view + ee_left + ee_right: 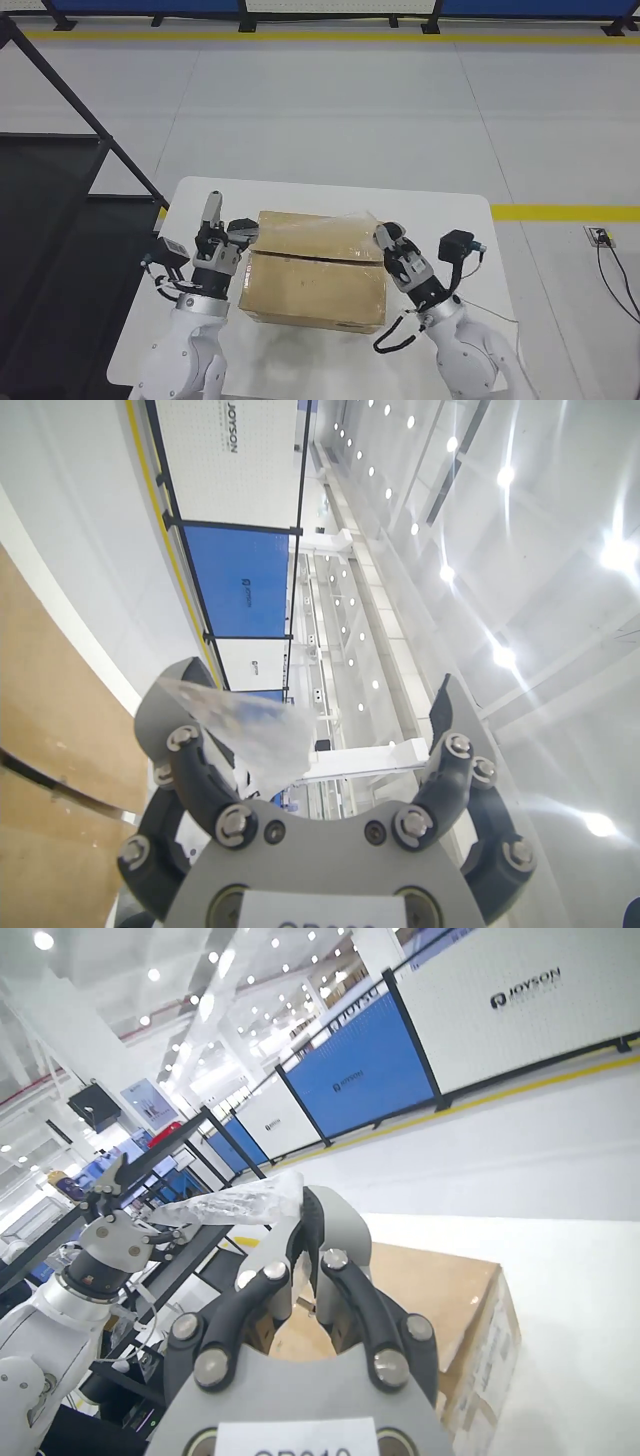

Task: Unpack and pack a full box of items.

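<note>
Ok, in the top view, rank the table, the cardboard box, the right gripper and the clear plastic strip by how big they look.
1. table
2. cardboard box
3. right gripper and clear plastic strip: not ranked, since the see-through strip's edges are too hard to trace against the box.

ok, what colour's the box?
The box is plain brown cardboard; top view shows it best.
</note>
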Controlling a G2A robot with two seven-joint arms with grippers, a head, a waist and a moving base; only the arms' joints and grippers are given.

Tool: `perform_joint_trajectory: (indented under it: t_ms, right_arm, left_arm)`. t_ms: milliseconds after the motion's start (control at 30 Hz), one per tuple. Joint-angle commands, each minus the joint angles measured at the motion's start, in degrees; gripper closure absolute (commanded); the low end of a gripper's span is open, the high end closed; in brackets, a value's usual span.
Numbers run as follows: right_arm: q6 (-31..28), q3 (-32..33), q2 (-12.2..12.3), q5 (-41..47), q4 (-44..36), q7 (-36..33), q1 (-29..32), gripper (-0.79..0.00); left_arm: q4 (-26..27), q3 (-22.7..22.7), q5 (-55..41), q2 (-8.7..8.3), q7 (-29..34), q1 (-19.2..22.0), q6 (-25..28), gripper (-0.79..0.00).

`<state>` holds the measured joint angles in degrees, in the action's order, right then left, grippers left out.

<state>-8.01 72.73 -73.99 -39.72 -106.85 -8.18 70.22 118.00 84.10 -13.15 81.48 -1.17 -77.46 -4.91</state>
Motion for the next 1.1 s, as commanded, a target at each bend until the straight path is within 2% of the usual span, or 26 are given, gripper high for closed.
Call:
perform_joint_trajectory:
  t_ms: [0,167,367,567,733,1067]
  right_arm:
    - [4.3,0.4,0.1,0.6,-1.2,-7.4,-0.7,0.0]
    - [16.0,1.2,0.5,-0.9,-4.4,-24.1,-3.7,0.0]
    - [23.6,3.0,0.7,7.2,-5.5,-41.8,-8.1,0.0]
    - [28.2,4.4,1.5,11.9,-3.3,-59.2,-14.3,0.0]
    - [33.5,2.4,1.4,11.8,-0.4,-61.6,-20.5,0.0]
    - [33.8,2.2,1.4,11.4,-0.4,-61.2,-20.8,0.0]
  left_arm:
    - [0.9,2.5,-0.1,-0.24,0.7,-1.7,-0.1,-0.785]
    - [2.8,8.3,-0.9,-0.78,2.6,-5.4,-0.5,-0.785]
    - [2.8,13.2,-2.5,-1.18,4.0,-7.7,-0.2,-0.785]
    - [2.5,15.6,-3.3,-1.51,5.9,-8.7,-0.4,-0.785]
    - [2.1,15.8,-2.4,-1.79,8.1,-9.4,-0.3,-0.785]
    - [0.0,15.8,-5.1,-2.0,10.8,-10.7,2.2,-0.785]
